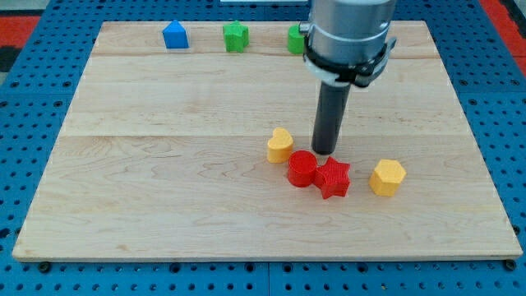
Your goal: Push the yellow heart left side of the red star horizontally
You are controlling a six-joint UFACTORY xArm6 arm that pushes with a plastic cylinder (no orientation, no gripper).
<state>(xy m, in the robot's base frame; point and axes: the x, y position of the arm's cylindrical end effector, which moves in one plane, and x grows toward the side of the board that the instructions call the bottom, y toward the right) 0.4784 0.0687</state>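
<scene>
A: Currently your tip (325,153) sits just beyond the red cylinder (302,168), to the view's right of the yellow heart (279,145) and close to it. The red star (334,178) touches the cylinder's right side.

B: Advice?

A: The cylinder fills the slot left of the star. You'd best nudge the heart down-left, level with the star, beyond the cylinder. No jaws here, only the rod.

B: Any writing?

A: None legible on the counter (164,164).

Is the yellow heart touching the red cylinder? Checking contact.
Apart, narrowly: yellow heart sits up-left of red cylinder; my tip is right of it.
</scene>
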